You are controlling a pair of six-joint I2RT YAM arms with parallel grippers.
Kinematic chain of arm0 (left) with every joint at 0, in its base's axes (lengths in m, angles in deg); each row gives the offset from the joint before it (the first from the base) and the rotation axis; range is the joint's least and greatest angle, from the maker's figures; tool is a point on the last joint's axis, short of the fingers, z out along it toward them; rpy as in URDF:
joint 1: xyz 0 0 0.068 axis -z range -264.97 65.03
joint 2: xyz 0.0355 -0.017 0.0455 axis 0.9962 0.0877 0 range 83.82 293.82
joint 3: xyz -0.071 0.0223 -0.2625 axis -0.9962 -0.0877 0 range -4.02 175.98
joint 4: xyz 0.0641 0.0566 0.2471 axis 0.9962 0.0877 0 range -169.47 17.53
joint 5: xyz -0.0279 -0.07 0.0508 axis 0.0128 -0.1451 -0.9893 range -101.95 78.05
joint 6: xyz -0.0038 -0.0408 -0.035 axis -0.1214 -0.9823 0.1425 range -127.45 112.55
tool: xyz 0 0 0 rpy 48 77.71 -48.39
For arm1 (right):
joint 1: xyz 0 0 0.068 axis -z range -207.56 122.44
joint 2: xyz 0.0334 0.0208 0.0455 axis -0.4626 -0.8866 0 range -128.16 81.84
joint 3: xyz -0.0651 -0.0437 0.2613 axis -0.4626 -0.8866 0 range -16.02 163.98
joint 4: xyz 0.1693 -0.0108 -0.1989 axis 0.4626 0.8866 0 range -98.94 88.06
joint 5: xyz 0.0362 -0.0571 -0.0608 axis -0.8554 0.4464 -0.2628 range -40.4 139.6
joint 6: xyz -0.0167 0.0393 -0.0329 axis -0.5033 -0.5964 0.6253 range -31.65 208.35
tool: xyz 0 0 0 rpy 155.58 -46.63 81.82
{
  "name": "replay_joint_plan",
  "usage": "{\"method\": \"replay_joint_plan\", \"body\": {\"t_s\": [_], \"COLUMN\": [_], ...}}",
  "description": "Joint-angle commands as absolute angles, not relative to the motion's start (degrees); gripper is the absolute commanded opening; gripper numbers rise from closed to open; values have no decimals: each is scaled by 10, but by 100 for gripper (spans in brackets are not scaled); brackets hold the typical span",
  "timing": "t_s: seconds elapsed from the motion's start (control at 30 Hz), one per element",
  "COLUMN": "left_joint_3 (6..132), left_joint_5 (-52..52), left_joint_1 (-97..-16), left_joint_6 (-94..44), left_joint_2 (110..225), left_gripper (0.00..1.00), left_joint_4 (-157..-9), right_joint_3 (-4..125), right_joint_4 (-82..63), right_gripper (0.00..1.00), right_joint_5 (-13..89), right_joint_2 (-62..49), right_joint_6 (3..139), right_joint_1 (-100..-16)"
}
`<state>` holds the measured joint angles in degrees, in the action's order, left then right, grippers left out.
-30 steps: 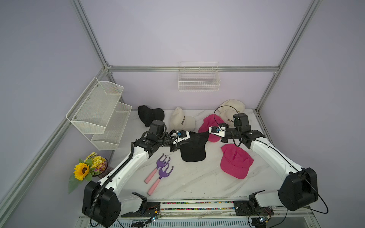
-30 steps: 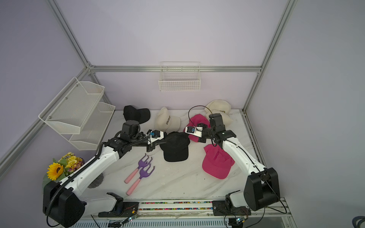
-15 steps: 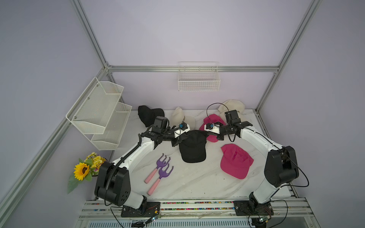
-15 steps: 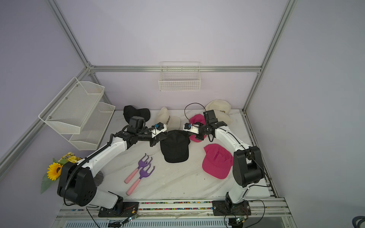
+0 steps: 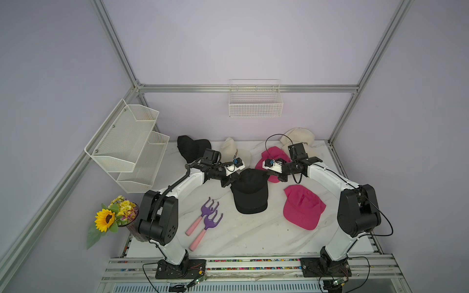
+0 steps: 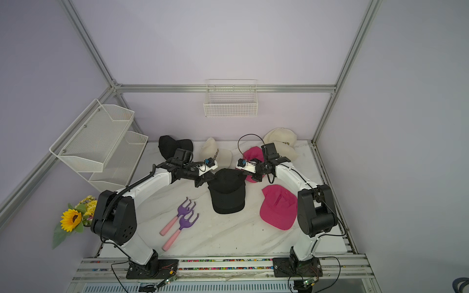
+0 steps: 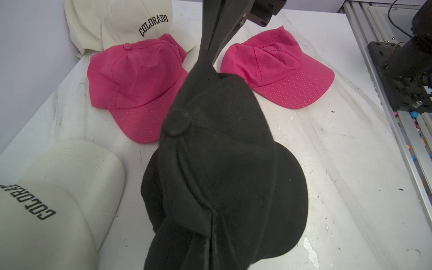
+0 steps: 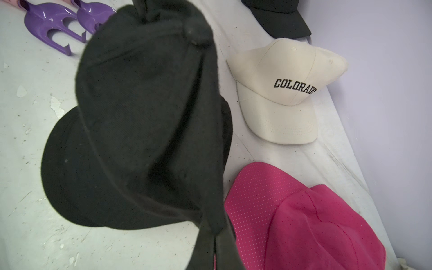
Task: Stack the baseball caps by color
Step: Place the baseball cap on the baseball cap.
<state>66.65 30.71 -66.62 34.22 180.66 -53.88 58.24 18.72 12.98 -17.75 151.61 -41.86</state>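
Note:
A black cap (image 5: 250, 191) lies mid-table with its brim toward the front, seemingly over another black one. My left gripper (image 5: 234, 177) and right gripper (image 5: 266, 173) are both shut on opposite sides of its crown, pinching the fabric up into a ridge (image 7: 210, 140) (image 8: 152, 117). In the left wrist view the right gripper's fingers (image 7: 211, 42) clamp the far fold. Another black cap (image 5: 191, 149) sits at the back left. A cream COLORADO cap (image 5: 234, 153) lies beside it, and cream caps (image 5: 298, 137) are at the back right. One pink cap (image 5: 272, 157) lies behind the right gripper, another pink cap (image 5: 302, 206) at the front right.
Two purple hand rakes with pink handles (image 5: 205, 215) lie left of the held cap. A white tiered mesh shelf (image 5: 132, 144) hangs on the left wall and a wire basket (image 5: 255, 101) on the back wall. A sunflower pot (image 5: 114, 215) stands by the left arm's base.
Both arms' elbows have swung down and toward the back. The grippers have stayed shut on the black cap, which they have lowered.

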Motion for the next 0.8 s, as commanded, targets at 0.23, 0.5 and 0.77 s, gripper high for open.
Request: {"method": "replay_joint_plan", "body": {"t_s": [0.23, 0.5, 0.77], "left_joint_3": [676, 649, 638], "left_joint_5": [325, 323, 301], "left_joint_1": [-672, -671, -671], "left_joint_6": [373, 345, 314], "left_joint_2": [1836, 1814, 1822], "left_gripper": [11, 17, 9], "left_joint_4": [-479, -516, -557], "right_joint_3": [528, 384, 230], "right_joint_4": [119, -161, -249], "right_gripper": [1, 29, 42], "right_joint_5": [151, 214, 298], "right_joint_2": [-171, -2, 199], "right_joint_6": [1472, 1346, 1276], "right_joint_1": [-419, -439, -545]}}
